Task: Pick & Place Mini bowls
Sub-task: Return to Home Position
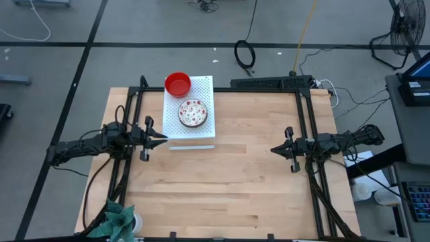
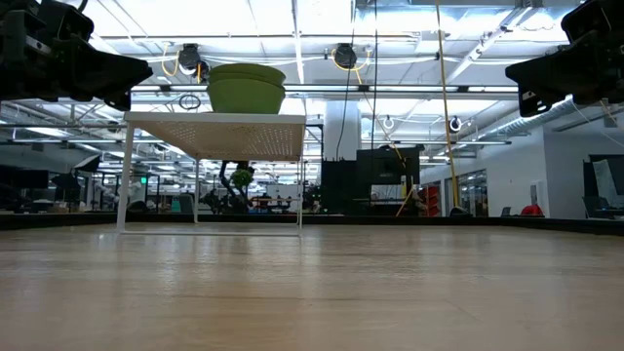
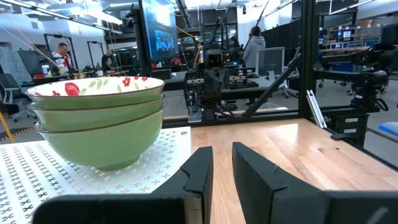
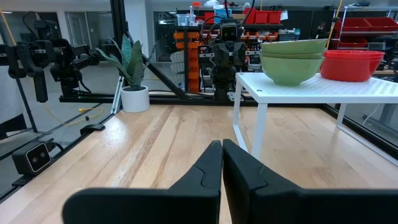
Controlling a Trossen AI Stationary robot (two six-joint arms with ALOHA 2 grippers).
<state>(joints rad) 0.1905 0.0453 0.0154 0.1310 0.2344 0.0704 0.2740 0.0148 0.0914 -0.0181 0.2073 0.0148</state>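
Note:
A white perforated stand (image 1: 201,87) sits on legs at the table's far left. On it rest two stacks of mini bowls. The floral stack (image 1: 193,113) is green outside, white with red flowers inside, several bowls nested (image 3: 99,124) (image 4: 292,59) (image 2: 247,88). The red stack (image 1: 177,84) (image 4: 351,62) stands behind it at the far edge. My left gripper (image 1: 163,137) (image 3: 222,149) hovers above the table at the stand's near-left corner, open by a narrow gap and holding nothing. My right gripper (image 1: 273,149) (image 4: 222,144) hovers at mid-right, shut and holding nothing.
A thin white rail joins the stand's near legs at the table. A potted plant (image 1: 117,218) stands at the near-left corner. Black frame rails (image 1: 272,83) run along the far edge and sides. Bare wood (image 1: 228,181) spreads between the arms.

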